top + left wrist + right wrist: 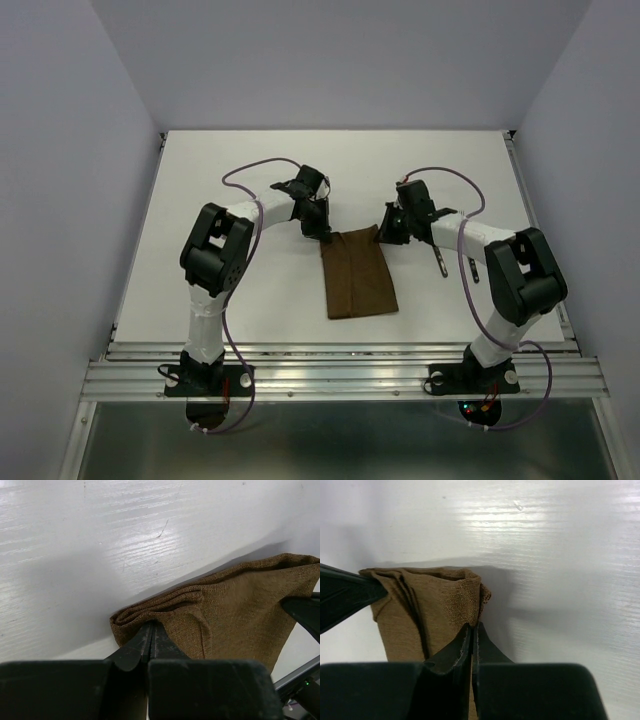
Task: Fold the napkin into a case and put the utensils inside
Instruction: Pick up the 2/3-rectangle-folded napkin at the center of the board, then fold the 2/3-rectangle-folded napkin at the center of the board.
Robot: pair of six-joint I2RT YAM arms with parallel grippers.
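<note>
Shut tight, left claw (151, 626) and right claw (472, 626) each pinch the one folded napkin (358, 280).

The dark brown folded cloth napkin (358, 275) is a matt, coarse-looking weave, soft at its layered edges. The white table (100, 540) has a fine streaked grain and a soft sheen, glossiest toward 12 o'clock. The black fingers (132, 655) of the left tool (151, 626) and right tool (472, 627) look like smooth matt plastic.

- Bright, even light fell from above; glare streaked the white table (545, 525) beyond the right gripper (472, 628).
- A soft shadow lay past the napkin (440, 605).
- The close finger bodies looked blurred.
</note>
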